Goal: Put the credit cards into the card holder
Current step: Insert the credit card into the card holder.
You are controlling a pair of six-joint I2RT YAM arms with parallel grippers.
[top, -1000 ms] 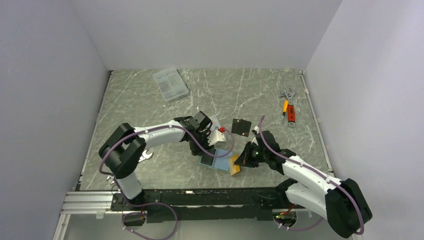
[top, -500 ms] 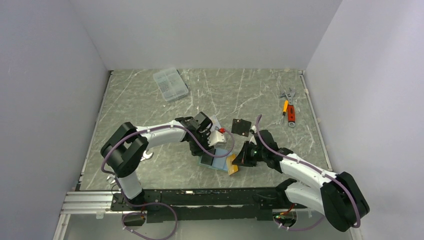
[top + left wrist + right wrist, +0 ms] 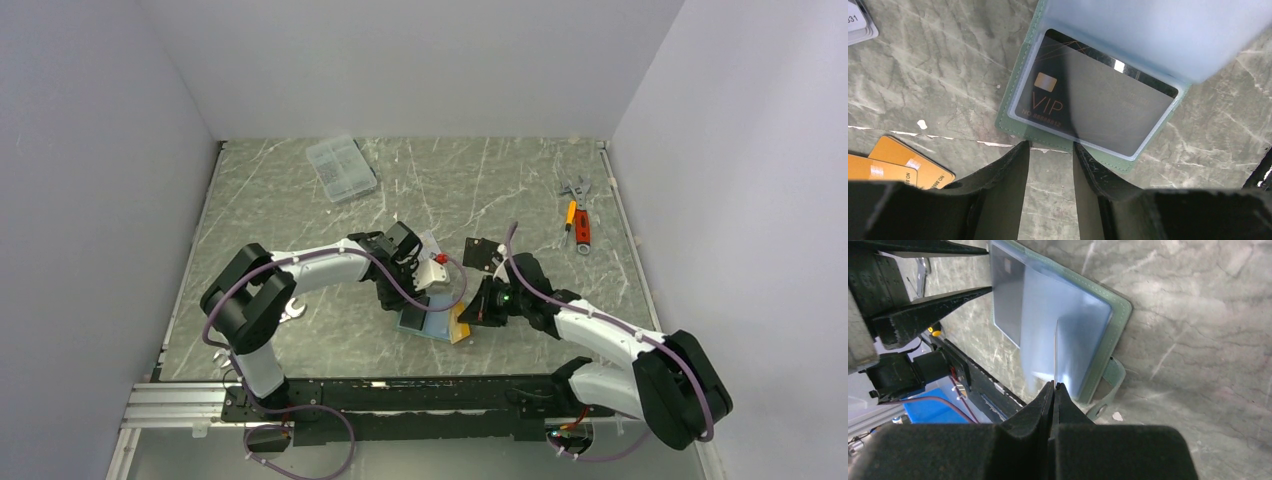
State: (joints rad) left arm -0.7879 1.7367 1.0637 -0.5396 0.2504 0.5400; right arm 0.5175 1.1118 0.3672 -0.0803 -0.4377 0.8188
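The card holder lies open on the table, grey-green outside and light blue inside. A dark VIP card sits in its clear pocket. My right gripper is shut on an orange-gold card and holds it lifted, standing at the holder's right side. My left gripper is open, with nothing between its fingers. Its tips rest at the holder's near edge. Two orange-gold credit cards lie on the table beside the holder. A pale card corner with dark digits shows at the far left.
A flat black square piece lies just behind the right gripper. A clear compartment box stands at the back left, and an orange-handled tool and a wrench lie at the right. The holder's snap tab sticks out beside my right fingertips.
My right gripper has moved left and slightly back, closer over the open holder. The left gripper has stayed at the holder's edge, its jaws narrowing slightly.
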